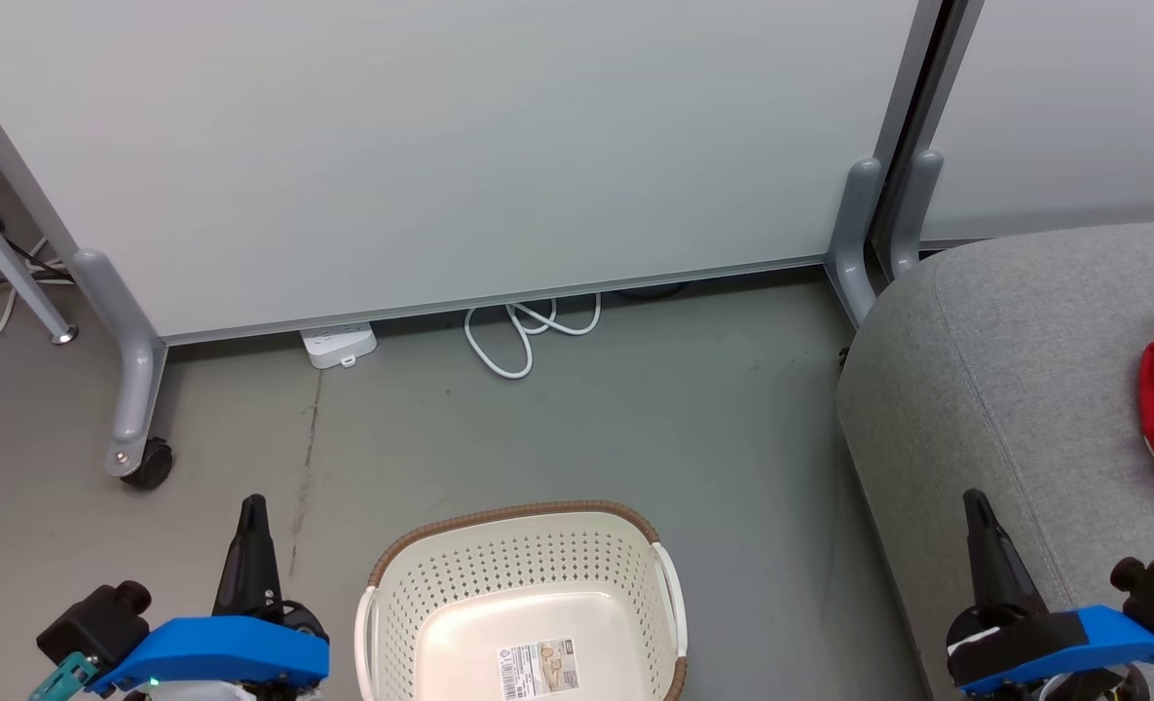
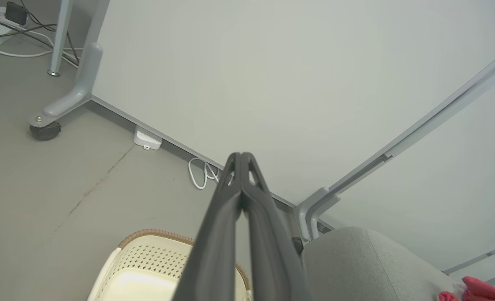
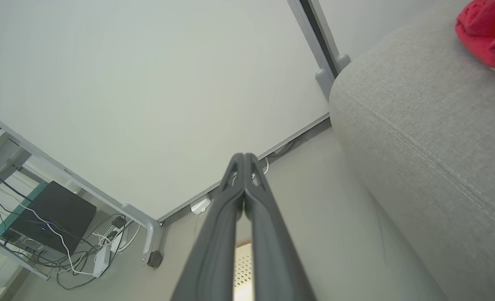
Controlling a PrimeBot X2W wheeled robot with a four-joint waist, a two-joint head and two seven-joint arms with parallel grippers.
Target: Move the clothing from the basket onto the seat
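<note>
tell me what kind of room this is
Probably an office or lab corner staged as a living room: rolling partition panels wall it off, and a power strip and cable lie on the floor near a grey seat and basket.

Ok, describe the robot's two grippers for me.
They match. The left gripper and right gripper each have two long dark grey fingers tapering to a point, with small triangular cut-outs near the tips. Each sits on a bright blue shell beside a black knobbed block; the left has a teal piece.
</note>
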